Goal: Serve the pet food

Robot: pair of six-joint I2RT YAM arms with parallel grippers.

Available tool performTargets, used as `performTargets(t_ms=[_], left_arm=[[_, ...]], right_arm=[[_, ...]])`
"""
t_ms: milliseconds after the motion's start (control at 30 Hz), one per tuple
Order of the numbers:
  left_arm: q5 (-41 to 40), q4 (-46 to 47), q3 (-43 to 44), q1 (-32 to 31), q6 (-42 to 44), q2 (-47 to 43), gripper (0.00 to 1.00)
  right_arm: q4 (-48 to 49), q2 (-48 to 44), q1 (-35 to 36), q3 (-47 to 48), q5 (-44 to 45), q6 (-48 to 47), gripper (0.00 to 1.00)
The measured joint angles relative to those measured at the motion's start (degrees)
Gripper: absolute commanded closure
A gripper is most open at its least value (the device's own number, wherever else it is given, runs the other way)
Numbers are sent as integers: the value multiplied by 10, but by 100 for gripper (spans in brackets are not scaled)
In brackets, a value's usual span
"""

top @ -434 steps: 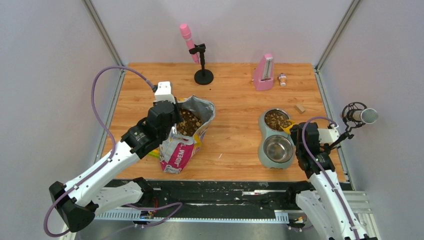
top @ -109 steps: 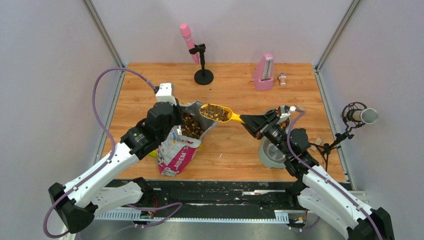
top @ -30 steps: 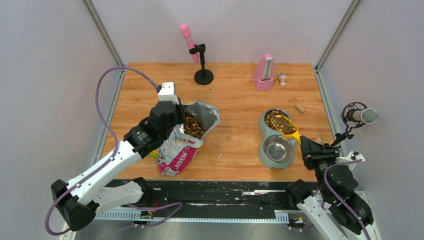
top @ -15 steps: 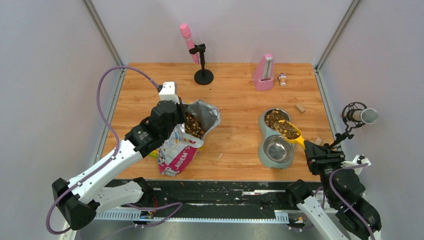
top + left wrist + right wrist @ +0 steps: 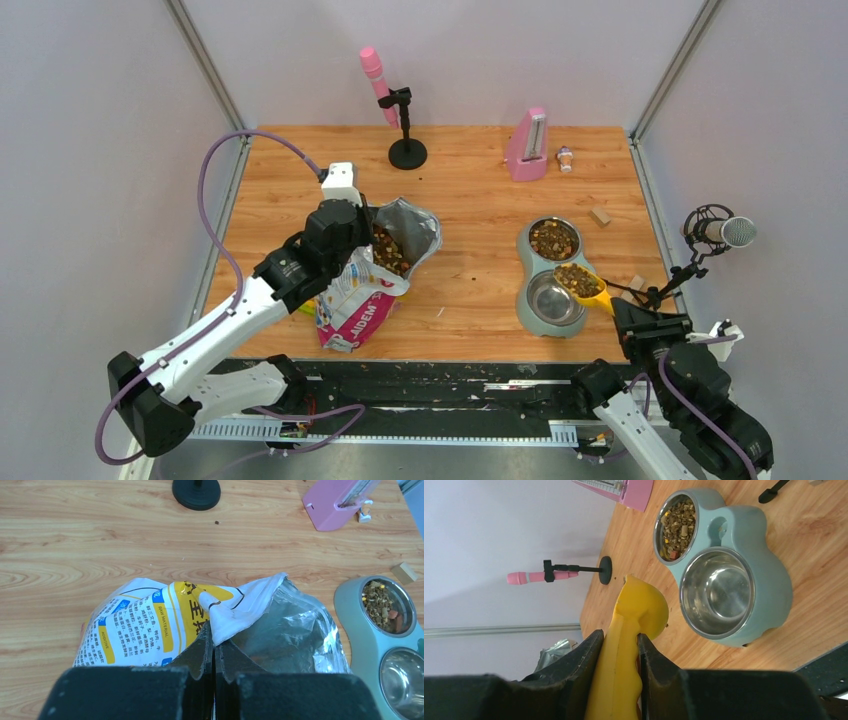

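The pet food (image 5: 553, 240) shows in three places. A layer of mixed brown kibble fills the far bowl (image 5: 552, 241) of the grey-green double feeder (image 5: 523, 265). More kibble lies down inside the open bag (image 5: 362, 305). A small heap rides in the yellow scoop (image 5: 580, 282).

The near bowl (image 5: 548, 300) is bare shiny steel, and the right wrist view shows nothing in it. Seen from above, the scoop's cup sits over that bowl's right rim, but how high above it cannot be told. A few stray pellets dot the tabletop (image 5: 470, 180) between bag and feeder.

The right tool (image 5: 617, 308) pinches the scoop's handle, one finger on each side. The left tool (image 5: 358, 240) is pressed together on the bag's folded top edge and holds the mouth open, so the silver lining shows.

In the right wrist view the scoop shows only its side and underside, so its load is hidden there. In the left wrist view the tool's own black fingers (image 5: 200, 652) cover the lower part of the bag. The kibble inside is hard to make out against the crinkled foil. The near bowl is cut off at the corner of that picture.
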Motion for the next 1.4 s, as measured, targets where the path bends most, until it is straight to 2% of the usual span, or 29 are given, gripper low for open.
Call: performTargets(t_ms=[367,833,1400], left_arm=[[0,0,7,0,0,11,100],[-2,0,7,0,2,12,100],[-11,0,9,-1,7,15,100]], right_arm=[[-54,0,0,5,1,12,100],[-56,2,0,-7,7,16,100],[-57,52,0,-12,11,16,100]])
